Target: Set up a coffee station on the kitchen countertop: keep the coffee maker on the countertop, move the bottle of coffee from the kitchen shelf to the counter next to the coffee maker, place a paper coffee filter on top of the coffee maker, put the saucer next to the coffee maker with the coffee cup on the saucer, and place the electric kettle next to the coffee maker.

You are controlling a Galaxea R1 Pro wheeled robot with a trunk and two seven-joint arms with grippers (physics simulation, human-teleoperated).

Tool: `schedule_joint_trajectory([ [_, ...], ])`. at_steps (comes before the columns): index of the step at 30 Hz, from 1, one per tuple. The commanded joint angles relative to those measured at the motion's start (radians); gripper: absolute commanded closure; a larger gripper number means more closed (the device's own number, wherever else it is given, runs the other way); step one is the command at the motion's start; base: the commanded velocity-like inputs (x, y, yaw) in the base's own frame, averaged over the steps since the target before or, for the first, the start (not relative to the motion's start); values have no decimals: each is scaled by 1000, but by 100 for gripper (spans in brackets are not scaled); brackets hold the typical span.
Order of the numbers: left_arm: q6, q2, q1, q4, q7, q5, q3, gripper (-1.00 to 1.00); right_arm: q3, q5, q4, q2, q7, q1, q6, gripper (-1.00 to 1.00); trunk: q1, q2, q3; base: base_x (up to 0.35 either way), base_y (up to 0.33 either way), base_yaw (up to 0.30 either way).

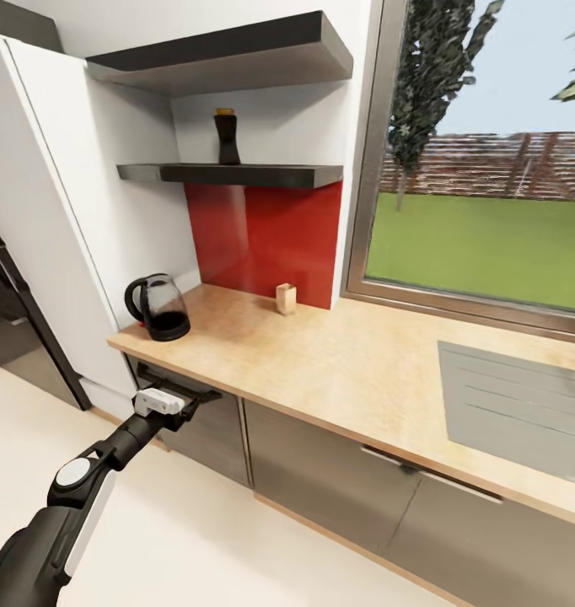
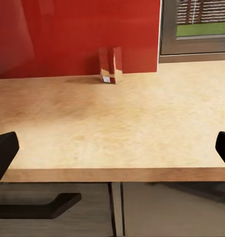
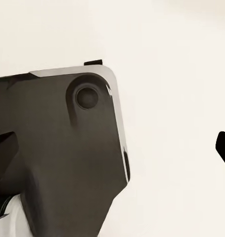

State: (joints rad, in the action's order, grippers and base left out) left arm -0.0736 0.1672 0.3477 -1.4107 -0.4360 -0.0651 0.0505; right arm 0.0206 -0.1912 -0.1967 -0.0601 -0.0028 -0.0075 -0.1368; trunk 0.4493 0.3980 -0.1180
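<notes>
Your left gripper [image 1: 205,394] hangs empty, jaws spread wide, below the beige wood-grain countertop [image 1: 338,362] edge; right gripper's state I can't tell. The small dark brown bottle with tan cap [image 1: 227,136] stands on the dark grey floating shelf [image 1: 262,175]: lift the arm high, approach level

My left gripper [image 2: 112,150] is cut by the left wrist picture's edges at 9 and 3 o'clock; only two black fingertips [image 2: 2,154] show, spread wide. The small tan block [image 2: 110,64] against the red backsplash [image 2: 67,34] carries a white label too small to read. In the head view, the grey steel sink [image 1: 523,405] is cut off at 3 o'clock. My right gripper's black fingertip [image 3: 224,148] is clipped at 3 o'clock; its jaw state cannot be judged.
</notes>
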Motion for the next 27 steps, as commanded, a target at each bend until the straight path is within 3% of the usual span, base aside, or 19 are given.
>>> schedule_joint_trajectory([
  [1, -8, 0, 1, -1, -6, -7, 1, -100, 2, -8, 0, 0, 0, 0, -3, -100, 1, 2, -2, 102, 329, 0],
  [27, -8, 0, 2, -1, -5, -7, 1, -100, 1, -8, -1, -1, 0, -1, -2, -100, 1, 2, -2, 100, 330, -7],
])
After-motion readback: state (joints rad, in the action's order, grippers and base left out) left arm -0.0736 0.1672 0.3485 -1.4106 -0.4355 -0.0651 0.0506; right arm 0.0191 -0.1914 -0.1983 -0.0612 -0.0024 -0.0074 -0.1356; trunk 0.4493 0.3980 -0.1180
